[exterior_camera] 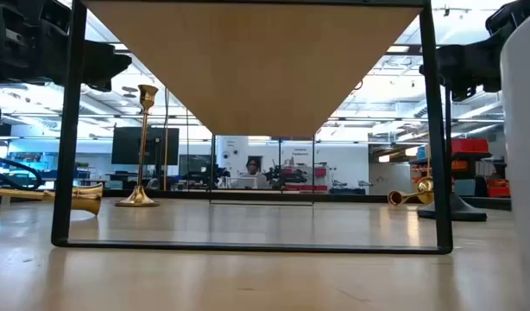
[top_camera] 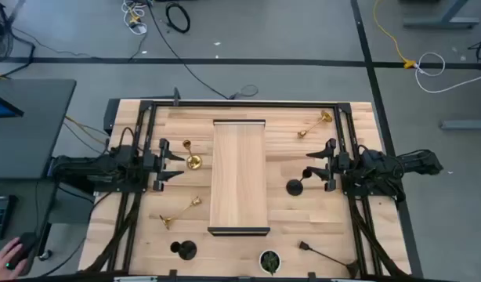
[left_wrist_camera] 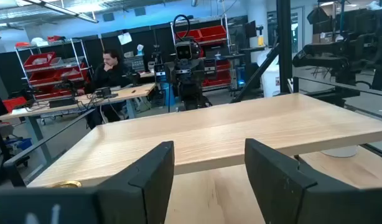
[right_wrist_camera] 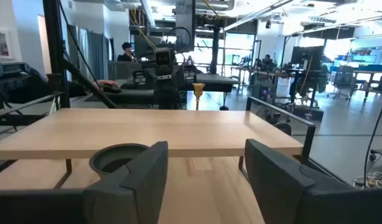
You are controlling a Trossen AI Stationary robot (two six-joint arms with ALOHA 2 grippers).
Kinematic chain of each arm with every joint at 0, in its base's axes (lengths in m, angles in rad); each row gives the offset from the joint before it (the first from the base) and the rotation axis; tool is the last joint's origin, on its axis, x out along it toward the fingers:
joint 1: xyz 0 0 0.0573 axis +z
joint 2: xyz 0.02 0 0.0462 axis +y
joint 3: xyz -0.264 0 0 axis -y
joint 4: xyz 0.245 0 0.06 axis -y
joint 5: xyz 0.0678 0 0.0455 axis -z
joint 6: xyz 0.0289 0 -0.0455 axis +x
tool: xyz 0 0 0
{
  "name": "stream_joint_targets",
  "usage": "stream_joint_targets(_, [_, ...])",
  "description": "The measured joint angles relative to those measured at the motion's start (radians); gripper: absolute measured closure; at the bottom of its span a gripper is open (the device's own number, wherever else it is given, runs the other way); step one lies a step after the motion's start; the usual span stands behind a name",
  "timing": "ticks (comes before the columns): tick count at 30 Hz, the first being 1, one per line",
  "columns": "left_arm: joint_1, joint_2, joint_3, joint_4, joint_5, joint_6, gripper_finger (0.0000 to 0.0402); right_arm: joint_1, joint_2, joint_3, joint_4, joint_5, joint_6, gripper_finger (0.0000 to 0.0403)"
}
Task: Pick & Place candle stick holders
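Two grippers, left gripper [top_camera: 175, 163] and right gripper [top_camera: 315, 164], wait with partly open jaws. You should move level toward the upright gold holder [top_camera: 190, 157], frame's middle left.

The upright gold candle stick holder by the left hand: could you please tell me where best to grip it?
Probably the thin stem of the upright gold candle stick holder, approached level from the open left hand's side; it stands on its round base, stem exposed, close in front.
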Motion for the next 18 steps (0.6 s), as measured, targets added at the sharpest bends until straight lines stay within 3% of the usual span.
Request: stream_joint_targets(18, [0.0, 0.0, 0.0, 0.0, 0.0, 0.0, 0.0204, 0.0, 0.0, 0.0, 0.0, 0.0, 0.0, 0.0188])
